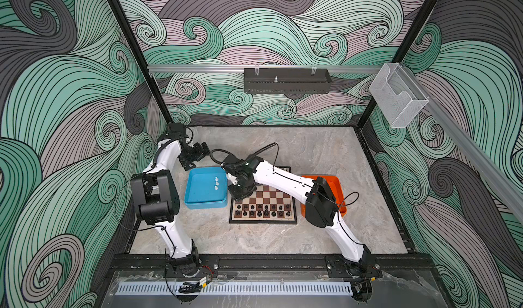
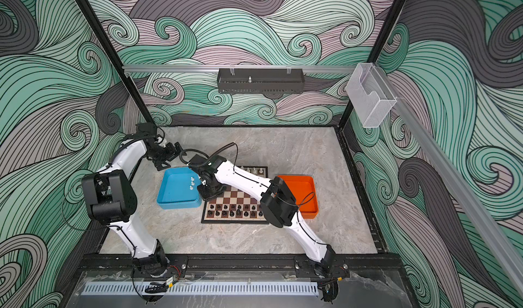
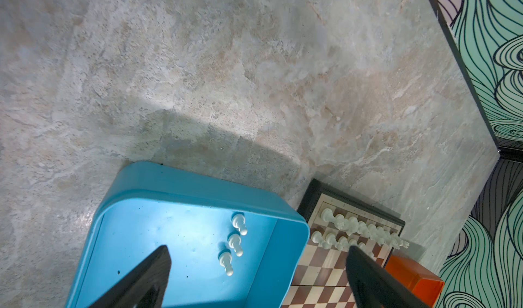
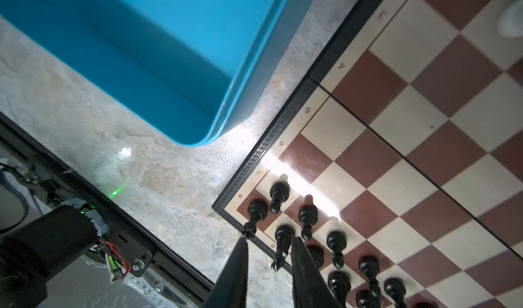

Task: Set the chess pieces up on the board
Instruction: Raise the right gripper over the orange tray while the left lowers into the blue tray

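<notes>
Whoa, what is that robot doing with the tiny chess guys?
The robot is setting up a chessboard. The black pieces already stand in two rows on the near side, and white pieces line the far side. Three white pawns wait in the blue tray, with the open left gripper hovering near it. The right gripper hangs over the board's left edge, jaws slightly apart.

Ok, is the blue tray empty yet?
Not empty. Three white pawns sit inside the blue tray, in a short row near the wall facing the board.
</notes>
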